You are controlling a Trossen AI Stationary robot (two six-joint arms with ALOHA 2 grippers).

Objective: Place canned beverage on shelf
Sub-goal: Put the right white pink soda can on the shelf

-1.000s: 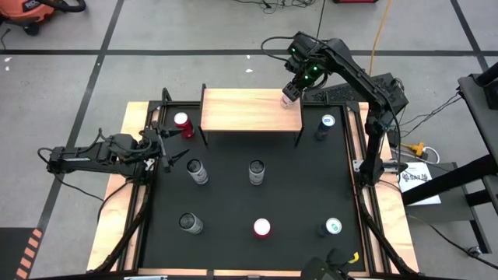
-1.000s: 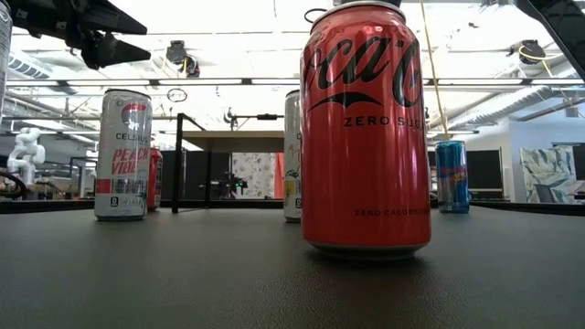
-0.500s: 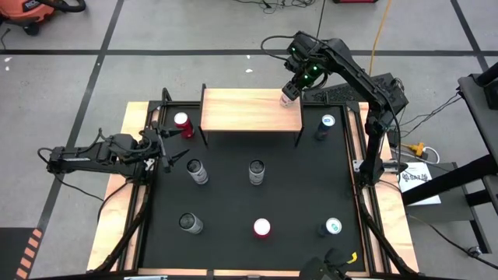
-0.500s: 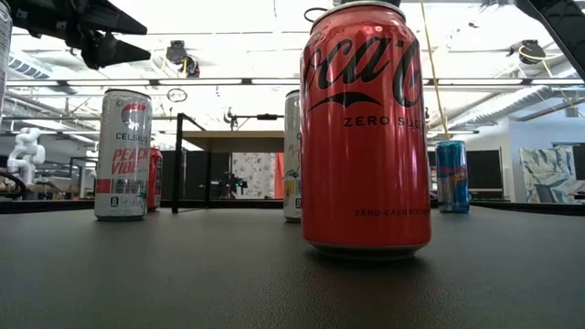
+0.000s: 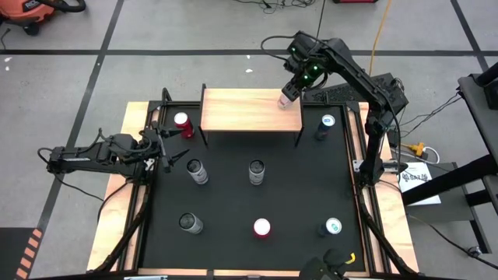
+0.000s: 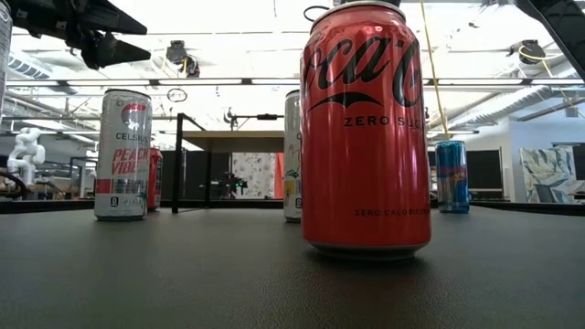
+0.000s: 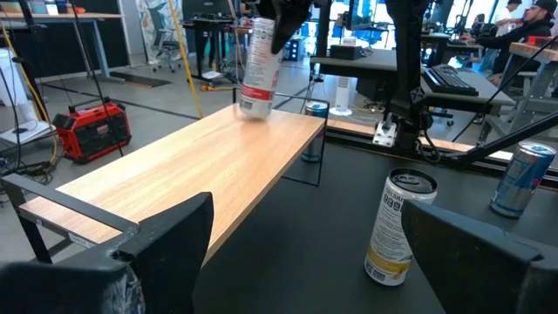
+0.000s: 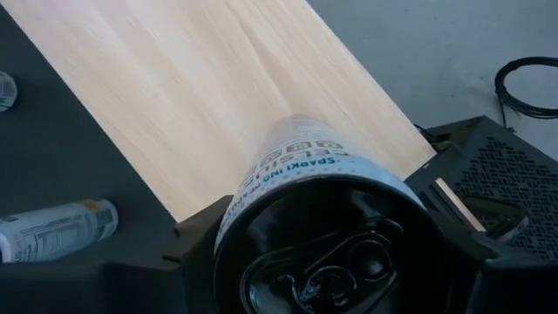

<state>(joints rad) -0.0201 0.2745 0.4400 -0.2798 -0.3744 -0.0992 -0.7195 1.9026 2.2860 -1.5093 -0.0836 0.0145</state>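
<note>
A slim white can (image 5: pixel 287 97) with red print hangs tilted over the far right corner of the shelf (image 5: pixel 247 110), a light wood top on thin black legs. My right gripper (image 5: pixel 292 84) is shut on it. The left wrist view shows the same can (image 7: pixel 256 65) with its bottom end just above the wood (image 7: pixel 200 157). My left gripper (image 5: pixel 169 151) waits open at the mat's left edge, with nothing between its fingers (image 7: pixel 166 244). My right gripper pinches the can's upper wall (image 8: pixel 261 187), just below the top rim, between its two fingers (image 8: pixel 199 228). The fingers slant down from above. The can hangs tilted below them, bottom end over the shelf's far right corner; I cannot tell whether it touches the wood.
Several cans stand upright on the black mat (image 5: pixel 296 194): a red one (image 5: pixel 182 122) by the shelf's left leg, a blue one (image 5: pixel 325 124) to the shelf's right, two in the middle (image 5: pixel 196 171) (image 5: pixel 256 171), and three along the near side, among them a red cola can (image 6: pixel 366 128).
</note>
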